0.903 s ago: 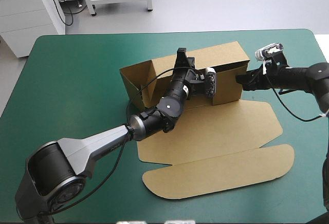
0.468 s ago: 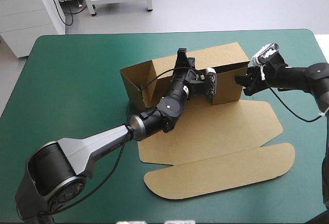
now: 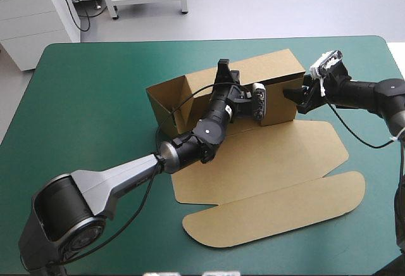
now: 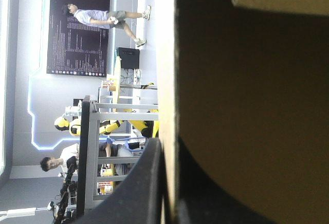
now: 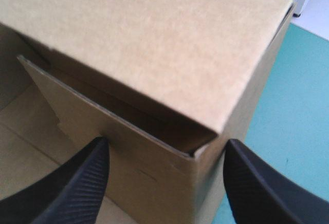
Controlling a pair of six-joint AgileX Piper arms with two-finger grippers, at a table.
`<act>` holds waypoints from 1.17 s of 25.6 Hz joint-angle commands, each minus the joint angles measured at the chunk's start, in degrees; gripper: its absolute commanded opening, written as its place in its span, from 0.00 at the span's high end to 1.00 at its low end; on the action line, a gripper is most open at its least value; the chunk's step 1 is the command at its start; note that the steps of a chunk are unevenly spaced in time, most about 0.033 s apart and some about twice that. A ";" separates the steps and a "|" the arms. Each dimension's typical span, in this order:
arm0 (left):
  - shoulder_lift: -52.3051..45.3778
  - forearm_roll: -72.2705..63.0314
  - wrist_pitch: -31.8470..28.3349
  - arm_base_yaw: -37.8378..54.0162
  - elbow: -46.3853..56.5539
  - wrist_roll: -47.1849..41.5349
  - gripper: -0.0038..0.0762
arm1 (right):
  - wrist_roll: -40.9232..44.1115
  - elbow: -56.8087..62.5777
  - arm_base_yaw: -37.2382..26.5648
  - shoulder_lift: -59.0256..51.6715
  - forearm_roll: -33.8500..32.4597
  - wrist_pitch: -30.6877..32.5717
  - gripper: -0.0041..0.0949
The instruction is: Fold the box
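I see the box in the middle of the teal-green cover, half built. Its far part stands up as walls. Its near part, a wide floor panel and the long rounded lid flap, lies flat on the cover.

The left gripper reaches across the flat panel into the raised part of the box and sits at the top edge of the far wall. In the left wrist view the gripper is all but closed, with the board's edge pinched between its fingers. One black finger lies against one face of the wall, and the dark curve of the other shows against the opposite face. I read it as clamped on the box.

The right gripper is at the box's right end, up against the short end wall. From its own wrist camera the fingers stand wide apart and straddle the box's upright corner. One finger is on the inner side over brown board, the other on the outer side over the cover. Just above that corner, a narrow dark gap shows between a broad upper panel and the sheet edge below it.
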 commanded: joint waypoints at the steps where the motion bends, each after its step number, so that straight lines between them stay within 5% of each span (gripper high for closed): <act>1: -3.35 1.95 -1.49 -0.56 -1.57 -0.98 0.96 | -3.16 -1.50 0.19 -1.62 9.72 -0.06 0.36; 7: -3.35 1.95 -1.49 -0.56 -1.57 -0.98 0.96 | -2.20 -1.37 0.19 0.24 14.35 1.57 0.44; 14: -3.35 1.95 -1.49 -0.56 -1.57 -0.98 0.96 | -0.09 -1.37 0.19 1.19 12.79 1.18 0.85; 18: -3.35 1.95 -1.49 -0.56 -1.57 -0.98 0.96 | 0.40 -1.37 0.19 1.19 12.56 -1.35 0.92; 30: -3.35 1.95 -1.35 -0.56 -1.57 -0.98 0.96 | 22.00 -1.24 4.78 -2.99 -11.60 -13.03 0.95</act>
